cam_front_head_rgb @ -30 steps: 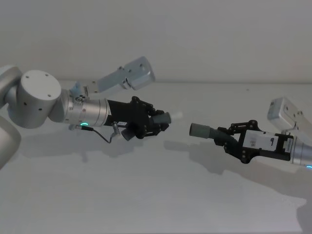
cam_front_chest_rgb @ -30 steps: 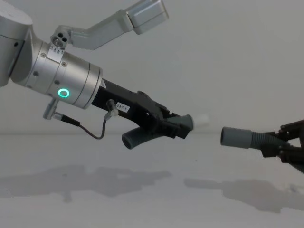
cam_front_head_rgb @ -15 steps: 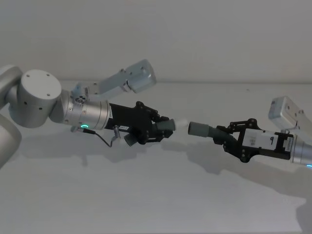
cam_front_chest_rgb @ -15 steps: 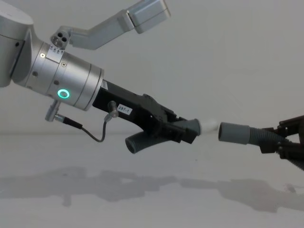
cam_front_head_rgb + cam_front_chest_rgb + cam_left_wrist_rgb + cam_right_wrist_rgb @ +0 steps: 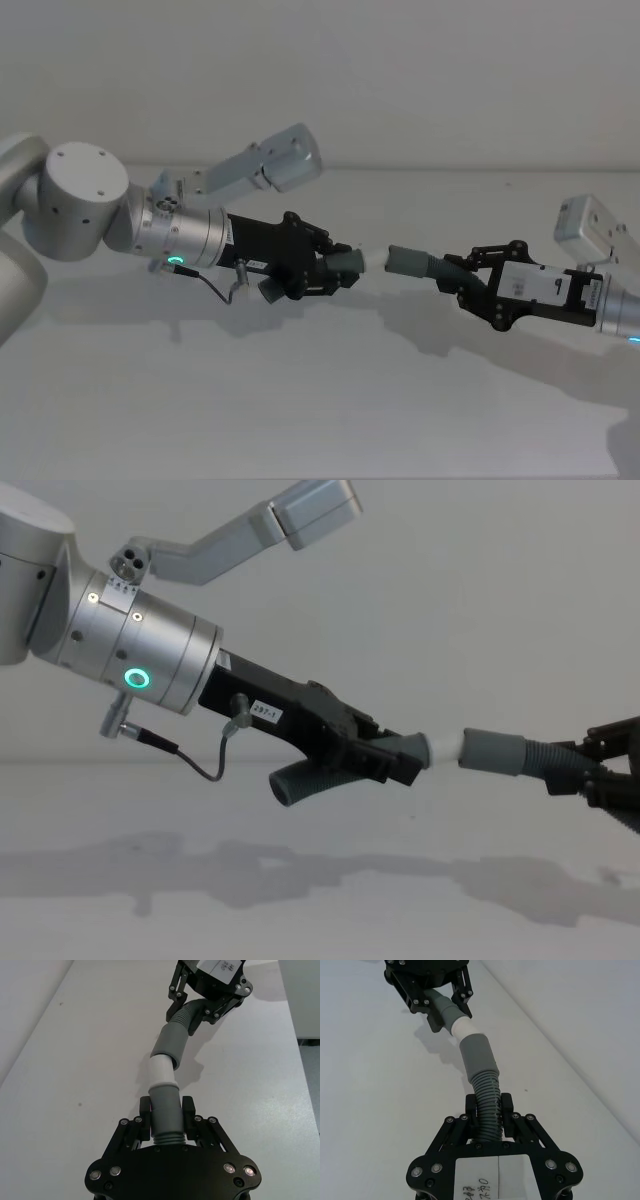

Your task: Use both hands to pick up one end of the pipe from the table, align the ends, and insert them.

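Misalignment is the risk: above the plain white table (image 5: pixel 300 400), the left black gripper (image 5: pixel 330 272), jaws clamped on its grey pipe piece (image 5: pixel 330 777), noses a white tip (image 5: pixel 162 1071) into the right gripper's (image 5: pixel 470 285) ribbed piece's collar (image 5: pixel 170 1046), which could jam.

left pipe piece (image 5: pixel 340 263) | right pipe piece (image 5: pixel 415 263) | ends meet above table (image 5: pixel 320 400)

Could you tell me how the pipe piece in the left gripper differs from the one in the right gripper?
The left piece ends in a narrow white tip; the right piece ends in a wider grey collar. The left gripper clamps its piece at the smooth sleeve; the right gripper clamps its piece on the ribbed hose. Both are grey, held above the table, ends meeting.
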